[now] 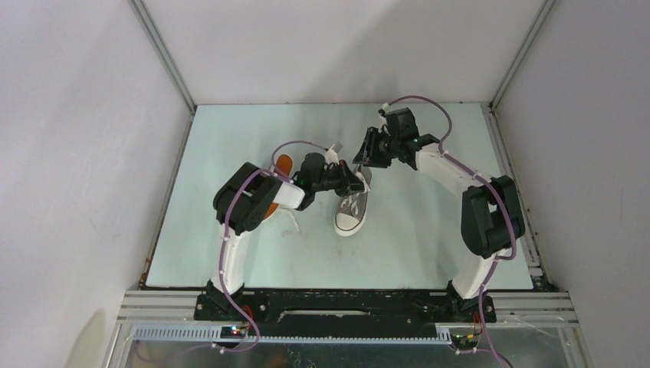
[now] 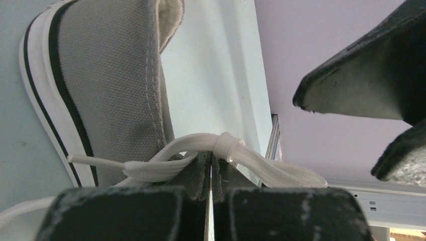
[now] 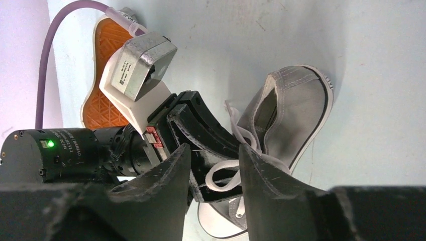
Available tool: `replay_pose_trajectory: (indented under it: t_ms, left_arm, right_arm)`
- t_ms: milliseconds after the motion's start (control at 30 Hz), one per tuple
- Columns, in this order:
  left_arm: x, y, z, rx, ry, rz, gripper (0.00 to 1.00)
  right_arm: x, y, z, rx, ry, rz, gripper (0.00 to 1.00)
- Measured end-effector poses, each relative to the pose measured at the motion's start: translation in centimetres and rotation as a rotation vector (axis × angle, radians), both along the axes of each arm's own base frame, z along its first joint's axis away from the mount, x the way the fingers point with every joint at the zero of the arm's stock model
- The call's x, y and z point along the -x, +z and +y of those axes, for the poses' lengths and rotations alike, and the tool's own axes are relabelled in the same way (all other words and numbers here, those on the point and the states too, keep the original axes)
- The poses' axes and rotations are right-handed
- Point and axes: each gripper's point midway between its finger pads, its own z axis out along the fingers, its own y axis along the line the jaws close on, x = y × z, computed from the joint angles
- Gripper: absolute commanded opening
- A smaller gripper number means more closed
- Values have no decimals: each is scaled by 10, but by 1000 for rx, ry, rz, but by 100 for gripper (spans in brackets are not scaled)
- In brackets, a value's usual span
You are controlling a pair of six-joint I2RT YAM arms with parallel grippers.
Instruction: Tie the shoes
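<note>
One of the shoes, a grey sneaker [image 1: 351,215] with a white toe cap, lies mid-table with its toe toward the arms. It also shows in the left wrist view as a grey shoe [image 2: 115,90] and in the right wrist view as a grey shoe [image 3: 294,108]. The second shoe [image 1: 283,163] lies on its side behind the left arm, orange sole [image 3: 103,75] showing. My left gripper [image 1: 356,184] [image 2: 210,158] is shut on the white lace [image 2: 228,144], which carries a knot at the fingertips. My right gripper [image 1: 362,157] [image 3: 215,149] hangs just above it, open, with a lace loop [image 3: 223,173] visible below the gap.
The pale green table top [image 1: 429,245] is walled by white panels with metal rails [image 1: 165,57] at the back corners. The right arm's elbow [image 1: 490,215] stands over the right side. The left arm's purple cable [image 3: 50,55] loops near the orange-soled shoe.
</note>
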Motion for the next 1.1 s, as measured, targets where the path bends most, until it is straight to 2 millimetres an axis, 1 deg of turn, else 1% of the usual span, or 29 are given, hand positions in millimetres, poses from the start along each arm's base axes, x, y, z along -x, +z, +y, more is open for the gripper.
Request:
replay_pose_trajectory:
  t_ms: [33, 133, 200, 233, 300, 400, 500, 600, 667, 733, 833, 933, 1100]
  left_arm:
    - [0, 0, 0, 0, 0, 2, 0]
    - [0, 0, 1, 2, 2, 8, 0]
    - [0, -1, 1, 2, 3, 10, 0]
    - [0, -1, 1, 3, 3, 9, 0]
    - [0, -1, 1, 2, 3, 10, 0]
    - [0, -1, 1, 2, 3, 10, 0]
    - [0, -1, 1, 2, 3, 10, 0]
    - [0, -1, 1, 3, 3, 10, 0]
    - [0, -1, 1, 3, 3, 10, 0]
    - [0, 0, 1, 4, 2, 10, 1]
    - [0, 0, 1, 4, 0, 10, 1]
    - [1, -2, 2, 4, 1, 11, 2]
    - [1, -2, 3, 7, 5, 15, 1]
  right_arm:
    - [0, 0, -1, 4, 2, -3, 48]
    - [-1, 1, -7, 11, 8, -17, 50]
    - [2, 3, -13, 14, 6, -27, 47]
    - [5, 4, -17, 14, 2, -32, 44]
    - [13, 5, -26, 11, -10, -41, 40]
    - [26, 3, -42, -8, -32, -50, 39]
    - [39, -11, -60, -31, -49, -41, 39]
    - [51, -36, -71, -38, -58, -6, 38]
    - [59, -47, -72, -44, -48, 14, 39]
    - [62, -51, -68, -62, -29, 11, 41]
    - [57, -53, -59, -91, 2, -17, 41]
    - [54, -55, -51, -111, 26, -35, 39]
    - [50, -61, -46, -131, 44, -44, 36]
